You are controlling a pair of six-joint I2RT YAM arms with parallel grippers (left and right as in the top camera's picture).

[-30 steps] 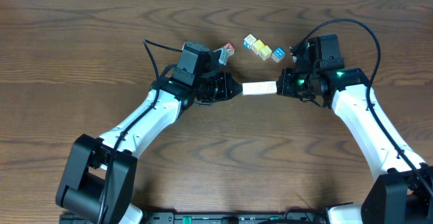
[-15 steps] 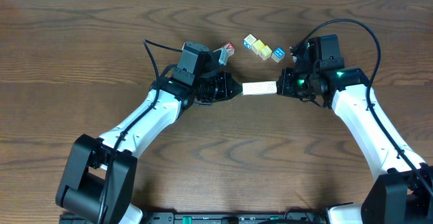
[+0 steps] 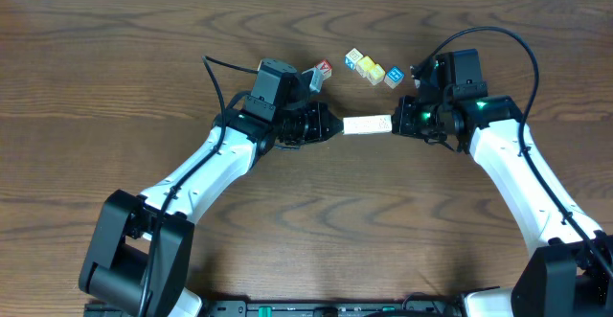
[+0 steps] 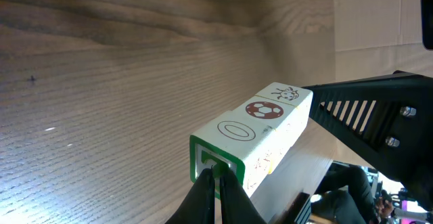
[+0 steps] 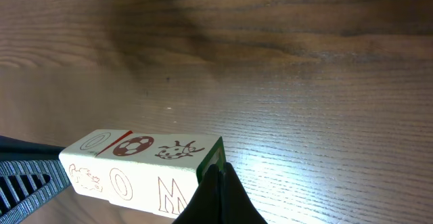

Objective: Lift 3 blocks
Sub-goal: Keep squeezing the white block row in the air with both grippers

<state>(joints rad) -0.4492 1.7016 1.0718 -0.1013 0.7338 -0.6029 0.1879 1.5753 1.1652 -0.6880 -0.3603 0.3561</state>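
- Unmoved since a second ago: row of blocks (image 3: 367, 124).
- left fingers (image 3: 330, 128) clenched, tips pressed against one end.
- right fingers (image 3: 398, 122) clenched against the other, above the bench (image 3: 115, 87).

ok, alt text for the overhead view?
A row of three cream blocks is squeezed end to end between the shut left gripper and shut right gripper over a dark wooden table. A few coloured cubes lie beyond them.
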